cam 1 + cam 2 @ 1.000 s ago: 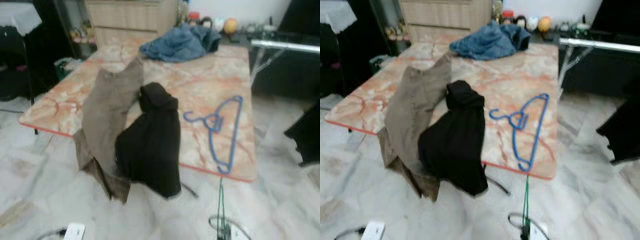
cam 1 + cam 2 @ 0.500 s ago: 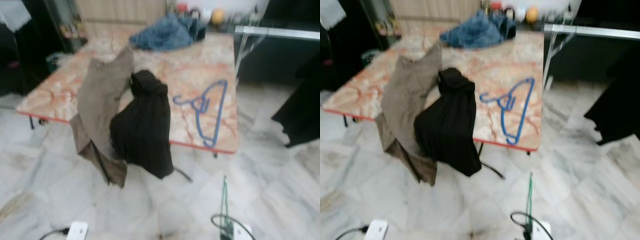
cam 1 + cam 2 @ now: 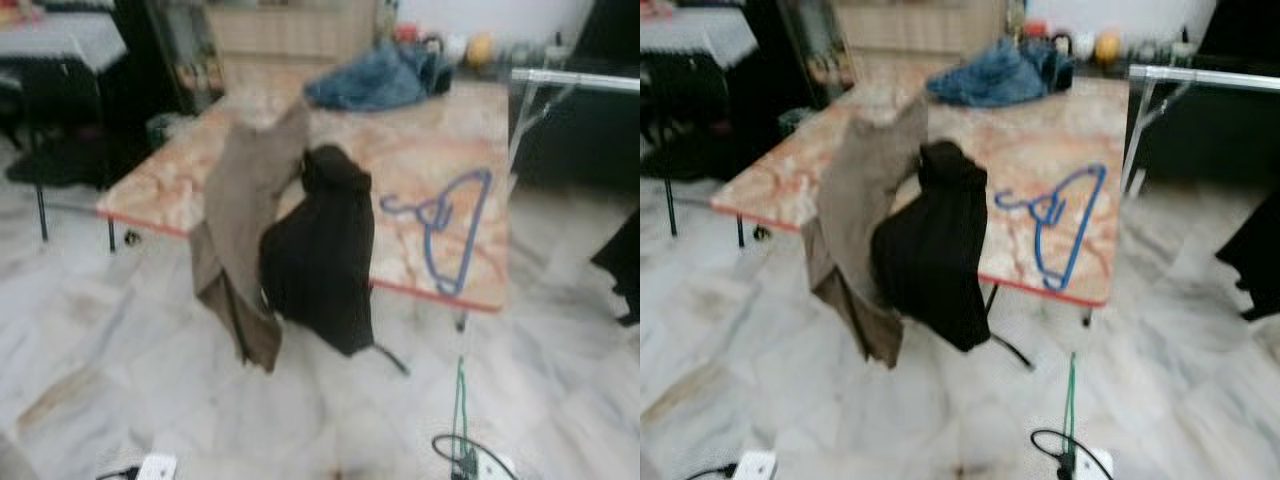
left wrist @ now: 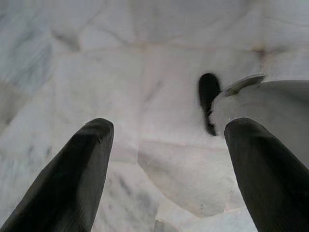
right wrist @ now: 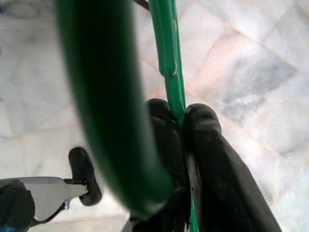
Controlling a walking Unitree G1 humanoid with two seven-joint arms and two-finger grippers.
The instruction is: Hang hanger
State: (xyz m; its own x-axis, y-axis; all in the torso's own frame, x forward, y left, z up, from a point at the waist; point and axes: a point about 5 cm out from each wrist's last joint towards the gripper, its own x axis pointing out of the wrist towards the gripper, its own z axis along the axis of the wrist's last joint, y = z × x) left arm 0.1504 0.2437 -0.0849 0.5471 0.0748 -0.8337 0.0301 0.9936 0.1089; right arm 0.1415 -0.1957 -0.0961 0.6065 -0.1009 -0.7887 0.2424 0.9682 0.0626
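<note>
Left gripper (image 4: 166,159) hanging over the pale marble floor (image 4: 145,72), jaws wide apart, nothing between them. Up ahead, marble-topped desk (image 3: 400,150): brown trousers (image 3: 245,210) draped over the near edge, black garment (image 3: 320,250) spilling down just beside them, blue denim heap (image 3: 375,80) at the far end, blue hanger (image 3: 450,225) lying flat toward the right edge. Silver rail (image 3: 575,80) at far right. Right gripper (image 5: 186,145), jaws clamped on a green hanger (image 5: 171,72), held low above the floor.

no readable text, no labels, no brand marks, no numbers on anything in view
</note>
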